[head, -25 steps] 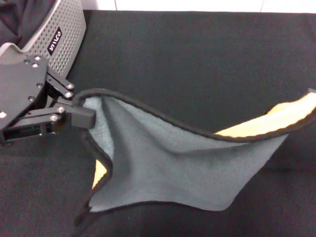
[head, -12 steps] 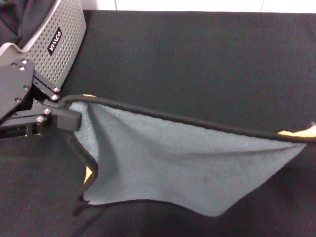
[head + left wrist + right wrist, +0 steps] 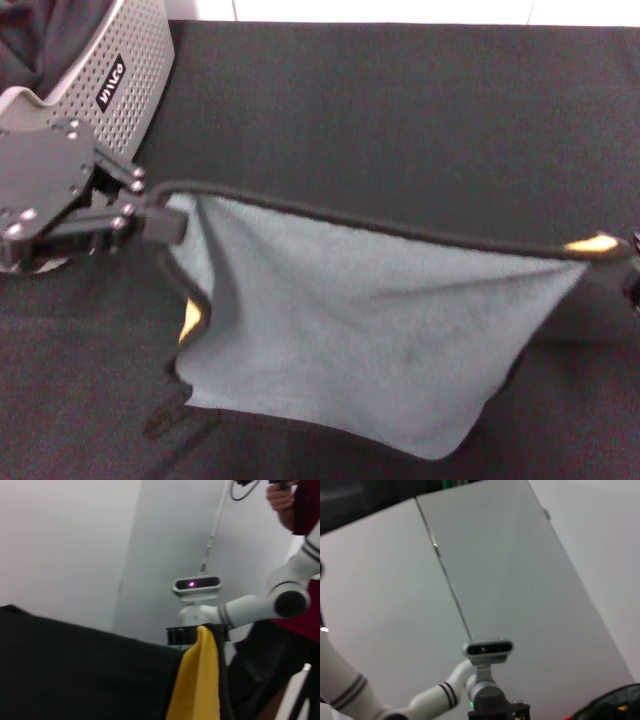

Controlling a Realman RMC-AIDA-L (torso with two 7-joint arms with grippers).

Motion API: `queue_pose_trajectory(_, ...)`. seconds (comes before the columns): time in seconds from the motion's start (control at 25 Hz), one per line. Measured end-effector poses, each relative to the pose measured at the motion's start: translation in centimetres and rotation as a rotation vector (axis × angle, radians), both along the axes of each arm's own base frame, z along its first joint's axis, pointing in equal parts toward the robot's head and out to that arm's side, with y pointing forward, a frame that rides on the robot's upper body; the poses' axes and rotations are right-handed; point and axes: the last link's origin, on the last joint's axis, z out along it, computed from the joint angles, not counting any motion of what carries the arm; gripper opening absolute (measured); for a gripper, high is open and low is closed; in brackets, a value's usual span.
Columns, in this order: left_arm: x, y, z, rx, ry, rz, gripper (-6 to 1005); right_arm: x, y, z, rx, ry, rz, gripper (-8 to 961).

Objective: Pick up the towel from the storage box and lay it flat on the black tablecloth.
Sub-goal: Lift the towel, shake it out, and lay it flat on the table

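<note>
The grey-green towel (image 3: 370, 320) with black edging hangs stretched by its top edge above the black tablecloth (image 3: 400, 120). My left gripper (image 3: 172, 222) is shut on its left top corner, just in front of the storage box (image 3: 130, 75). My right gripper (image 3: 632, 262) shows only at the right edge of the head view, where it holds the right top corner with its yellow patch. The towel's lower part sags onto the cloth. In the left wrist view the towel's yellow side (image 3: 200, 680) hangs from the far right gripper (image 3: 197, 632).
A plain black fabric bundle (image 3: 35, 40) lies in the storage box at the back left. The tablecloth runs on behind and to both sides of the towel. A person in red (image 3: 300, 555) stands behind the robot.
The towel's top edge has been pulled straighter and tauter between both grippers. The left gripper went left, then back right and a little down. The right corner dropped, then rose slightly.
</note>
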Motion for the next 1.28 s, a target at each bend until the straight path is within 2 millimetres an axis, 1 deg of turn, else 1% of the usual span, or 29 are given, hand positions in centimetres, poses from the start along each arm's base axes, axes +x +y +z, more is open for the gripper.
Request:
queue_pose_trajectory(0.16, -0.1, 1.6, -0.7, 0.039, 0.028, 0.032, 20, -0.1, 1.8, -0.2, 0.03, -0.045, -0.024, 39)
queue_pose_trajectory(0.36, -0.1, 3.5, -1.5, 0.085, 0.082, 0.052, 20, -0.6, 4.8, -0.1, 0.079, -0.111, -0.056, 40)
queue_pose_trajectory(0.56, -0.2, 5.8, -2.5, 0.171, 0.171, 0.083, 20, -1.2, 7.9, -0.3, 0.123, -0.17, -0.105, 41)
queue_pose_trajectory(0.64, -0.2, 6.8, -2.9, 0.214, 0.207, 0.095, 19, -1.3, 9.0, -0.4, 0.134, -0.195, -0.129, 41)
queue_pose_trajectory(0.76, -0.4, 7.7, -3.2, 0.255, 0.246, 0.111, 19, -1.3, 10.5, -0.9, 0.142, -0.235, -0.171, 42)
queue_pose_trajectory(0.92, -0.5, 8.9, -4.1, 0.307, 0.3, 0.127, 19, -1.3, 12.1, -1.8, 0.143, -0.294, -0.215, 42)
queue_pose_trajectory(0.96, -0.5, 9.2, -4.3, 0.321, 0.311, 0.131, 19, -1.3, 12.1, -1.8, 0.143, -0.294, -0.215, 42)
queue_pose_trajectory(1.04, -0.6, 9.8, -4.8, 0.35, 0.342, 0.141, 19, -1.2, 13.0, -3.0, 0.141, -0.367, -0.239, 43)
queue_pose_trajectory(1.28, -0.6, 11.0, -6.7, 0.375, 0.445, 0.148, 19, -1.1, 14.1, -4.3, 0.15, -0.448, -0.283, 44)
